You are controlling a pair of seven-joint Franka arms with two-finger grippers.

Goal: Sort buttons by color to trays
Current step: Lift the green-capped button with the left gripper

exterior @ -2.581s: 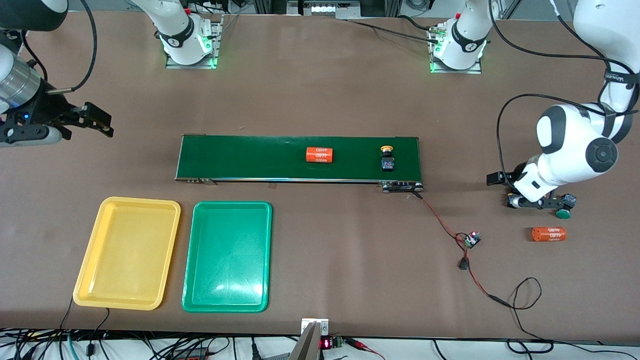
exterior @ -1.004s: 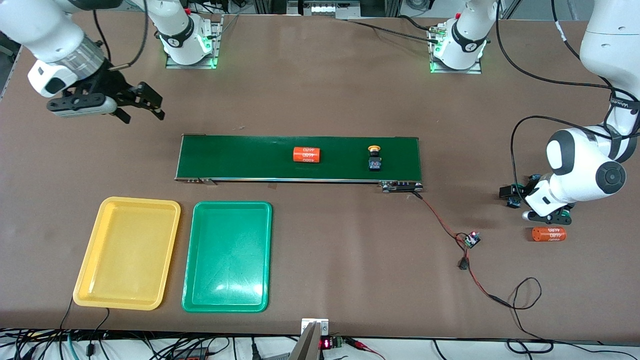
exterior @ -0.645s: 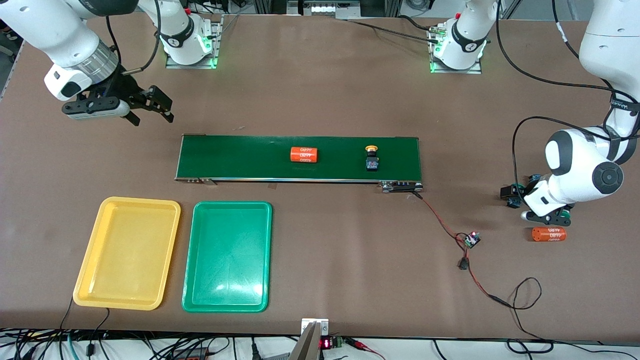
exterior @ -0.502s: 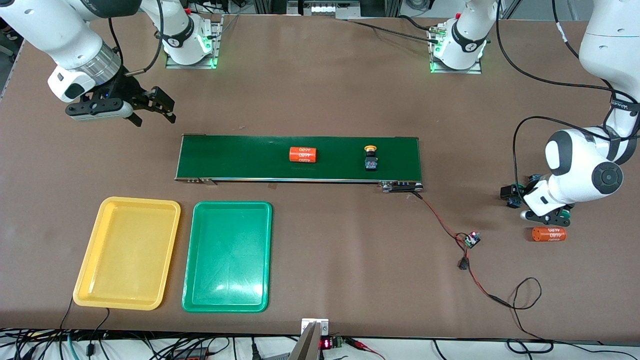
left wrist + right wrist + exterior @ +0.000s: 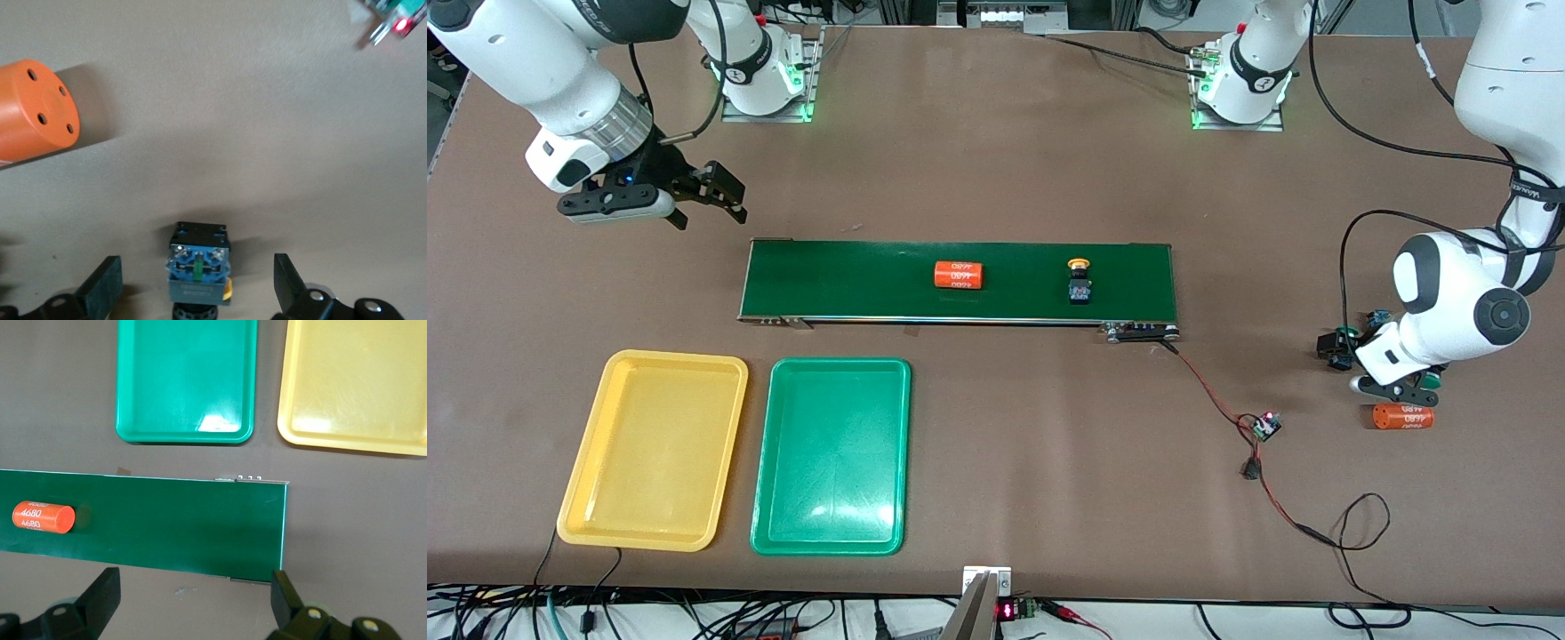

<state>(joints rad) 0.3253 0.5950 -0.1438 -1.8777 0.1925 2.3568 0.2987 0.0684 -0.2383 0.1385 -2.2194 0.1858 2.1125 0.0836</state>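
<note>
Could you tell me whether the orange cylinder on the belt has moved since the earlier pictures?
Yes. The orange cylinder has travelled along the dark-green belt toward the right arm's end, judged against the belt's fixed end.

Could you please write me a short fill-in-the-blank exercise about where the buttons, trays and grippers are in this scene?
1. The button with the yellow cap stands on the dark-green ____.
2. The green tray lies beside the ____ tray.
3. The left gripper has its fingers open on either side of a ____ on the table.
4. The right gripper hangs open over the bare table near the right arm's end of the belt, holding ____.

Missing words: belt; yellow; button; nothing
</note>
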